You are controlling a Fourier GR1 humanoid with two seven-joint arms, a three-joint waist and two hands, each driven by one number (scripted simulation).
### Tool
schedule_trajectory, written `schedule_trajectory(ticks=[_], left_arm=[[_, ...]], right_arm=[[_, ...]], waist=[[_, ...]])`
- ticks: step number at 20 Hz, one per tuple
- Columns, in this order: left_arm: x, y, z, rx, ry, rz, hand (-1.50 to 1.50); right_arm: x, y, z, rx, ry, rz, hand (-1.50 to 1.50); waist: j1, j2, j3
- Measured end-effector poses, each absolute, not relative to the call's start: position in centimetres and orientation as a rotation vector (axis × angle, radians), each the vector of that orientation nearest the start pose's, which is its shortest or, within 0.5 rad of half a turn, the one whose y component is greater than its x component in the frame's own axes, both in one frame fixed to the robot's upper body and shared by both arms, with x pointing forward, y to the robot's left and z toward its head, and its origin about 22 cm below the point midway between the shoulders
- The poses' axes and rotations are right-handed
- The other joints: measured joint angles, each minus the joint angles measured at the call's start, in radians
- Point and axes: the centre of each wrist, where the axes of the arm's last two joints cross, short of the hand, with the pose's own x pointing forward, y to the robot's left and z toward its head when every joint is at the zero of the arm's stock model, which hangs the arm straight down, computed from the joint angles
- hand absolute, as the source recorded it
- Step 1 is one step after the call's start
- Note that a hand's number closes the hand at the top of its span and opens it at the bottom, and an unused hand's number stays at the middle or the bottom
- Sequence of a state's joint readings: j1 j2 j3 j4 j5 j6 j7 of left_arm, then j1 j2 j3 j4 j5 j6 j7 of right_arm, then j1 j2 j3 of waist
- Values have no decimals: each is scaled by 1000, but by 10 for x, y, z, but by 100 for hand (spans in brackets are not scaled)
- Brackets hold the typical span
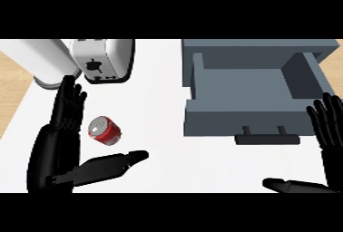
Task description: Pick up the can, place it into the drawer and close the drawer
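- The white counter top (pixel 161 108) fills most of the frame; its left edge runs diagonally at the far left, with a strip of wooden floor (pixel 15 81) beyond it
- A broad bare stretch of counter lies in the middle of the frame, between the can (pixel 105 130) and the drawer (pixel 251 97)
- The can (red with a silver end) stands upright at centre left, well apart from the drawer
- The left hand (pixel 61 136) is at the lower left, released: fingers straight and pointing up the frame just left of the can, thumb stretched out below it, so the can sits in the gap and looks untouched
- The right hand (pixel 327 131) shows at the right edge, fingers straight and relaxed, thumb low at the bottom right, grasping nothing
- The grey drawer stands pulled open at the upper right, its dark handle (pixel 267 138) facing the lower edge; what shows of its inside is bare grey floor
- A white toaster (pixel 100 59) sits at the upper left, with a white cylindrical object (pixel 43 59) just beside it at the frame's corner
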State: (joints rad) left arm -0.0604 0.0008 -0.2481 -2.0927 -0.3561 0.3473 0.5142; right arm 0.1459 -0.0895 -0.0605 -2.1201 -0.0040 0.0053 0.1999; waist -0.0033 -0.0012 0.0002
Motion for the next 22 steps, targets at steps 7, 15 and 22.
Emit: schedule_trajectory(ticks=[7,15,22], left_arm=[[214,181,123,275,-1663,127,-150],[235,197,106,286,-1637,138,-150],[242,196,73,293,-1622,139,-150]], right_arm=[[179,-276,95,-157,-1783,7,-150],[169,-285,82,-167,-1782,9,-150],[169,-290,79,-173,-1788,12,-150]], waist=[[1,0,0],[-1,1,0],[0,1,0]])
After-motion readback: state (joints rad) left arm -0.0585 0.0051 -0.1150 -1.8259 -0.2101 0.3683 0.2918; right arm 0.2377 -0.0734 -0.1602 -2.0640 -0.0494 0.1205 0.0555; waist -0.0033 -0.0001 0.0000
